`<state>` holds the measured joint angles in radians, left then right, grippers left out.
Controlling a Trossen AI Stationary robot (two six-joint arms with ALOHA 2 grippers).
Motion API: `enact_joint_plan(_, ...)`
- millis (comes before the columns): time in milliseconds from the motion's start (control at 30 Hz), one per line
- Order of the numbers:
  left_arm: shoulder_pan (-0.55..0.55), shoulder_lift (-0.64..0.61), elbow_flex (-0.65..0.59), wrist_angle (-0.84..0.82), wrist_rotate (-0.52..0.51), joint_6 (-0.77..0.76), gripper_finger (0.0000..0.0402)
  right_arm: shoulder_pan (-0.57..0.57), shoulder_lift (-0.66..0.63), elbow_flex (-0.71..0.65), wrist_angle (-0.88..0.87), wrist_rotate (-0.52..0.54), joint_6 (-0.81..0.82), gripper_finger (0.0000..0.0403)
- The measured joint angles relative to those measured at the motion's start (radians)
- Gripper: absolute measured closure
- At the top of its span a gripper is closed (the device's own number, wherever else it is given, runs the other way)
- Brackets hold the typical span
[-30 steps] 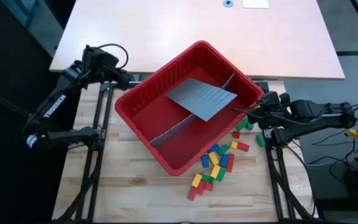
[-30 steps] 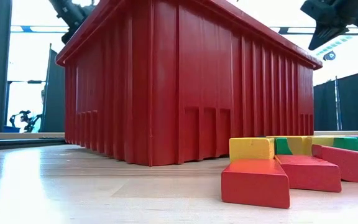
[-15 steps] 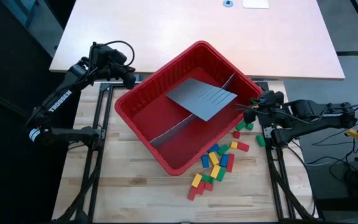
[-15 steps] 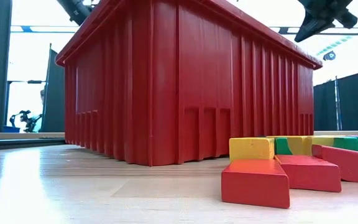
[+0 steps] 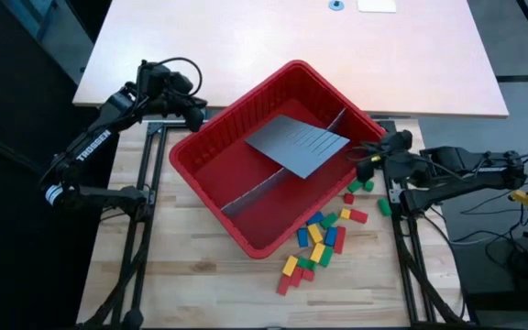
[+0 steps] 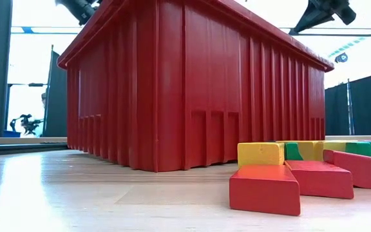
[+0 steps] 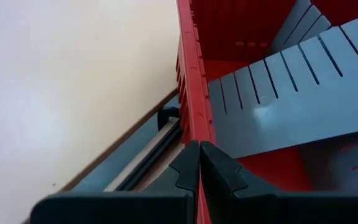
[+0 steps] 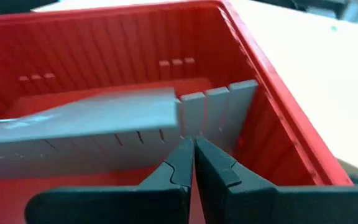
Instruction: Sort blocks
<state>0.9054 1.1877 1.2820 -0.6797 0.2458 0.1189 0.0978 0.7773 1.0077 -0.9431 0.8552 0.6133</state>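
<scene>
The blocks, red, green, blue and yellow, lie scattered on the wooden table by the red bin's near right wall; a few show close up in the low view. No block is in a gripper. My left gripper is shut at the bin's left corner, its tips over the rim. My right gripper is shut above the bin's right corner, clear of the rim in the low view. It points at a grey slotted panel inside. My left gripper's shut fingertips stand right at the bin's rim near its left corner, coming slanted downward from the table's left side. Whether they touch the rim I cannot tell, since the fingers hide that spot.
A flat grey slotted panel lies slanted across the bin, over upright grey dividers. A pale tabletop lies beyond the bin. Black frame rails run along both sides of the wooden table.
My left gripper has gone toward the table's right edge, up to the bin's left corner. My right gripper has gone toward the table's left edge, over the bin's right corner, and risen a little. The bin and the blocks have stayed where they were.
</scene>
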Motion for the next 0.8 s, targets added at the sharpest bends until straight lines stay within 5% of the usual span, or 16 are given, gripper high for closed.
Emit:
enact_joint_plan(333, 0.000, 0.000, 0.000, 0.010, 0.002, 0.026, 0.0402, 0.000, 0.015, 0.000, 0.096, -0.127, -0.222, 0.0391)
enact_joint_plan(800, 0.000, -0.001, 0.000, 0.010, 0.001, 0.027, 0.0402, 0.000, 0.055, -0.001, 0.237, -0.114, -0.516, 0.0230)
